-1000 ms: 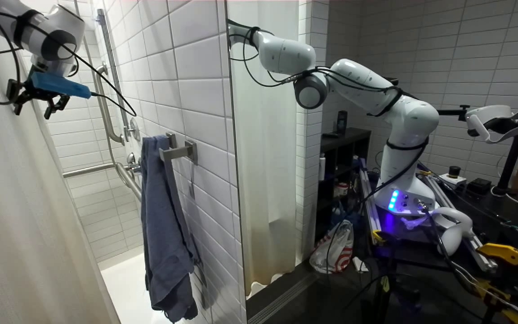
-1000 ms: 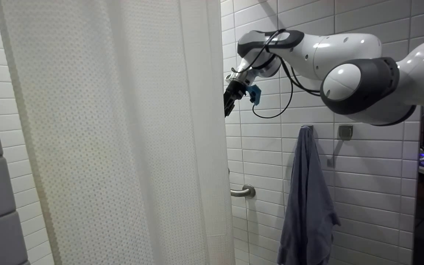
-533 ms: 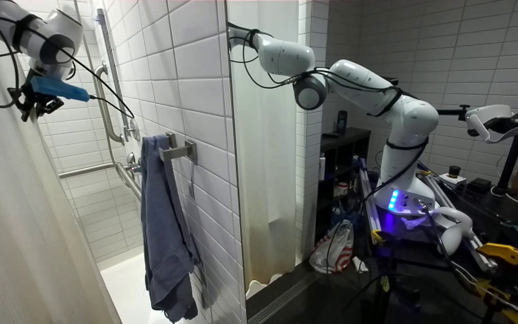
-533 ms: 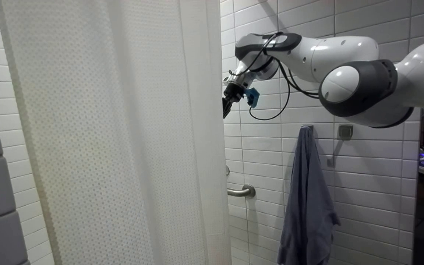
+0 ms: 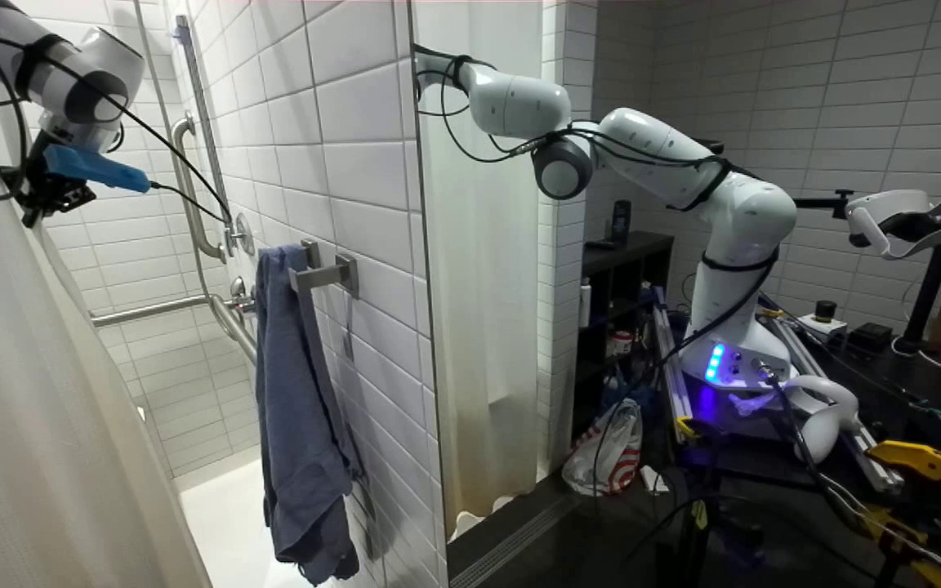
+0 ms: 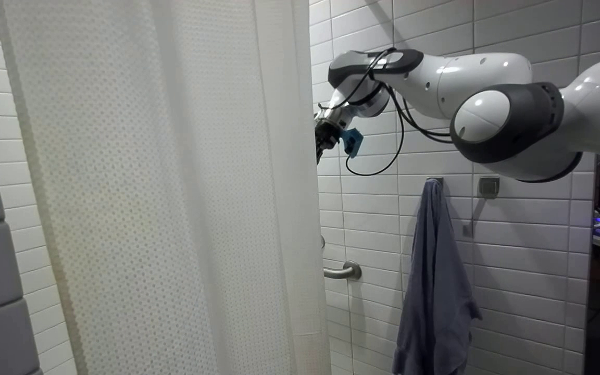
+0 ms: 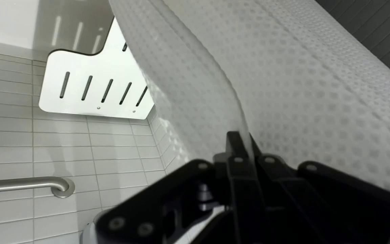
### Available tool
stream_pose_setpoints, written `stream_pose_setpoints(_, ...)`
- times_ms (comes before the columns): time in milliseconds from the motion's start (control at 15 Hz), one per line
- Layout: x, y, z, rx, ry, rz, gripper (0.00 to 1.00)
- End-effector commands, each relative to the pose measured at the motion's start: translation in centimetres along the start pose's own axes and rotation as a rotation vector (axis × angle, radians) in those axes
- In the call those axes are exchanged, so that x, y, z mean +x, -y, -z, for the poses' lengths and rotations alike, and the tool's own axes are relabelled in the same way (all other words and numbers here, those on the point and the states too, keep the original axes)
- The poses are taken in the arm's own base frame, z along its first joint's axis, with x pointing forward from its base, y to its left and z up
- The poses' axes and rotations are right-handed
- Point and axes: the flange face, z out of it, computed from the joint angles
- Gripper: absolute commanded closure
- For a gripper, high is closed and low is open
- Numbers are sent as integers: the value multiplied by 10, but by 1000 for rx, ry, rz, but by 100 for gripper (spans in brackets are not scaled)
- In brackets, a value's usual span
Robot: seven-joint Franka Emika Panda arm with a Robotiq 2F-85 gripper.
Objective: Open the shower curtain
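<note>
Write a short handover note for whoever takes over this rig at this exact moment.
Gripper: shut on the shower curtain, pinching a ridge of it; whether that is a fold or the outer edge, I can't tell.
Where things are: the curtain hangs tall in vertical folds, spread wide. In an exterior view a gap shows between it and the tiled wall where the blue-grey towel hangs.
Done: grip on the curtain taken.
Left: draw it aside, probably away from the towel, then release.

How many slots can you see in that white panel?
6 in the wrist view: five slots in a row, one slot higher, by the curtain, which may hide more.
</note>
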Motion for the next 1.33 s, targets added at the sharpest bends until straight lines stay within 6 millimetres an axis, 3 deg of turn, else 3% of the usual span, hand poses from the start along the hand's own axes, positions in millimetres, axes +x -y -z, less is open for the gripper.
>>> stream_pose_setpoints(0, 4, 10, -17, 73, 28, 27, 100)
stream_pose_setpoints(1267, 19, 49, -72, 298, 126, 89, 100)
